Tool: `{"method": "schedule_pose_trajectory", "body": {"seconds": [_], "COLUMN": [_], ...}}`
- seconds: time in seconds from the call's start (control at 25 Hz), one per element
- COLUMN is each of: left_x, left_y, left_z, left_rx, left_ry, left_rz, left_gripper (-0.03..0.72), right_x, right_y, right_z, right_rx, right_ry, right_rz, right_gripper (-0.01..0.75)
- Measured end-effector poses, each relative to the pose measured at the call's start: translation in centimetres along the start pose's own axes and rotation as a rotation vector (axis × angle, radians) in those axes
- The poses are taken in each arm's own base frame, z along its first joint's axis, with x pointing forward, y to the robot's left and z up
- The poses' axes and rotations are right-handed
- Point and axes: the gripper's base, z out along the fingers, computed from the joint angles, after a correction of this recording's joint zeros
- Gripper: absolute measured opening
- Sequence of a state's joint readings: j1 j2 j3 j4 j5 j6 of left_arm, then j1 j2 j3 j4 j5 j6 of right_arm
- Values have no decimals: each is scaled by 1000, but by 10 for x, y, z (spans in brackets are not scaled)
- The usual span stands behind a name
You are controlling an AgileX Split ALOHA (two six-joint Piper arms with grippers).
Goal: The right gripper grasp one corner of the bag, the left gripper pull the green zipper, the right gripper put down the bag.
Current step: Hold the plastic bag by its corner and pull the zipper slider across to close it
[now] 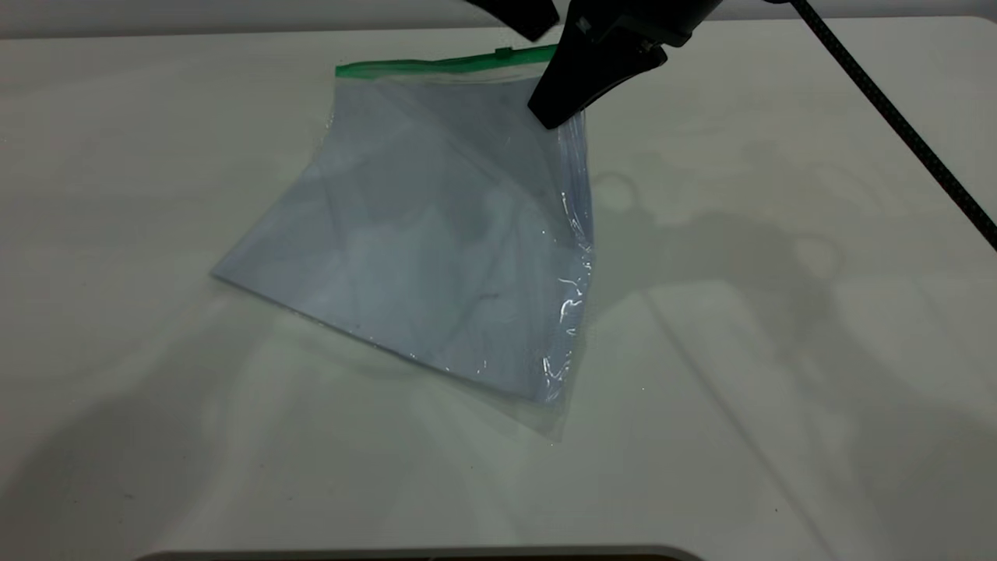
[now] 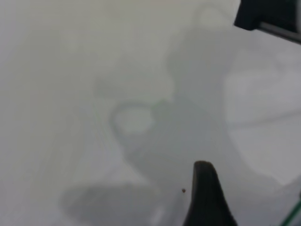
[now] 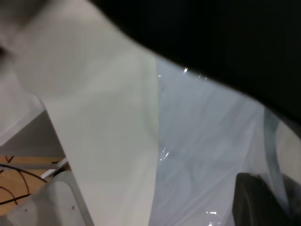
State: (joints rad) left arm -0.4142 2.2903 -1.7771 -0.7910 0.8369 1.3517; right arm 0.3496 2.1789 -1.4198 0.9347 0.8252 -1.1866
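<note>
The bag (image 1: 436, 241) is a clear pouch with white paper inside. It is lifted by its far right corner, and its near edge rests on the table. The green zipper (image 1: 420, 65) runs along its raised far edge, with the slider tab (image 1: 504, 53) near the right end. My right gripper (image 1: 554, 117) is shut on the corner just below the green strip's end. In the right wrist view the bag (image 3: 207, 141) hangs from it. My left gripper (image 1: 523, 19) shows only partly, just above the slider tab. The left wrist view shows it (image 2: 207, 197) beside a bit of green strip (image 2: 294, 214).
The white table (image 1: 779, 351) lies all round the bag. The right arm's black braided cable (image 1: 896, 117) crosses the far right. The right wrist view shows the table's edge (image 3: 51, 117) with cables on the floor beyond it.
</note>
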Motion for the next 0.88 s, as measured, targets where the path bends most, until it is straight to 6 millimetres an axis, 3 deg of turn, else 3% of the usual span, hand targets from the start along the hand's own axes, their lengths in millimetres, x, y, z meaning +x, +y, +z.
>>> {"method": "schedule_pose_trajectory", "body": {"seconds": [0.36, 0.68, 0.88], "left_x": [4, -12, -6], "left_y": [2, 6, 7], "left_z": [7, -11, -15], "left_rx": [16, 48, 66], "left_ry": [0, -22, 24], "left_rz": [-12, -12, -33], "left_gripper": [546, 507, 505], "right_x": [-2, -4, -4], "right_y": [2, 3, 2], "right_z": [-4, -5, -6], "right_rx": [1, 6, 16], "right_ry": [-6, -11, -10], "right_rz": [-23, -32, -38], "right_gripper": [33, 33, 33]}}
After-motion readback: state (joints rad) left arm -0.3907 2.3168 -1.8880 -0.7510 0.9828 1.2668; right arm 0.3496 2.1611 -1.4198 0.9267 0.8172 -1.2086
